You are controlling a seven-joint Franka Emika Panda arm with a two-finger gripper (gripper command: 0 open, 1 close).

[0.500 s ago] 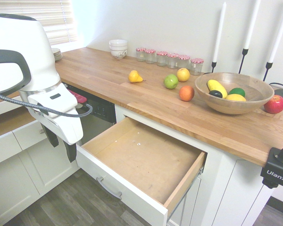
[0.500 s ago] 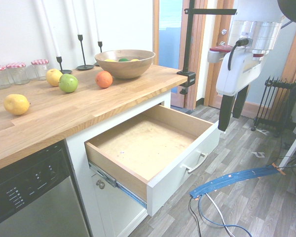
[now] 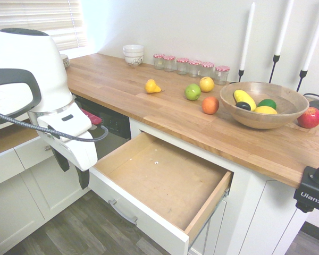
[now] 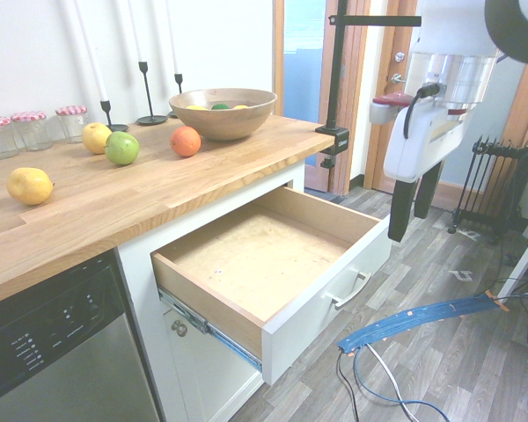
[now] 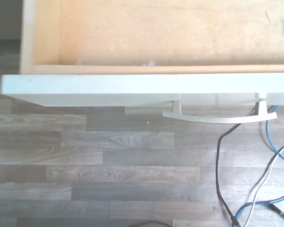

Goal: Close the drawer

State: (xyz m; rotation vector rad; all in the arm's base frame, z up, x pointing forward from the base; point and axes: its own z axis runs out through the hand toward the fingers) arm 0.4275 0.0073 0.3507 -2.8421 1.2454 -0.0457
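1. Beneath the butcher-block countertop (image 3: 165, 114), the drawer (image 3: 159, 178) stands pulled out, its light bare-wood box exposed and its white front panel bearing a curved silver bar handle (image 3: 123, 212).
2. Near the end of the front panel toward the dishwasher (image 3: 109, 125), the two-finger gripper (image 3: 73, 175) points downward, its dark fingers spread apart, released, with nothing between them.
3. On the countertop, a yellow pear (image 3: 152, 86), a green apple (image 3: 192, 92), an orange (image 3: 210, 105) and a yellow apple (image 3: 206, 84) lie between the red-lidded glass jars (image 3: 182, 66) and the front edge.
4. Beside a red apple (image 3: 309, 118), a wooden bowl (image 3: 266, 119) holds fruit, including a banana (image 3: 244, 99).
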